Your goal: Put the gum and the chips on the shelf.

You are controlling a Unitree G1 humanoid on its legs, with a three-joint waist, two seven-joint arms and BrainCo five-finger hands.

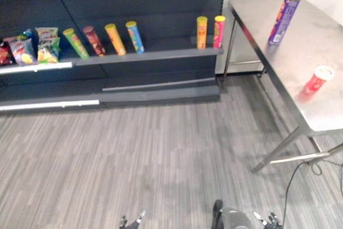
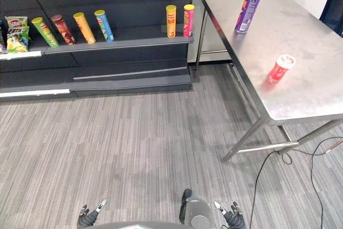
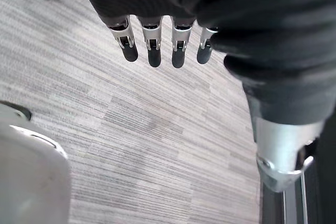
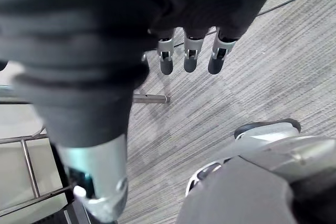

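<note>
Chips: purple can (image 2: 248,8) upright at the worktop's (image 2: 308,97) far end.
Gum: red tub (image 2: 281,68) on the worktop, nearer than the can, well apart.
Shelf (image 2: 134,38): left of the worktop.
Left robot hand (image 3: 153,45): released and empty.
Right robot hand (image 4: 189,56): released and empty.

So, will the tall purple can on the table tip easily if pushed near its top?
Probably yes: the purple can stands upright, tall and narrow, so a high push would likely topple it. Once down, its round body could roll on the smooth steel table. It looks stiff enough to grasp.
</note>
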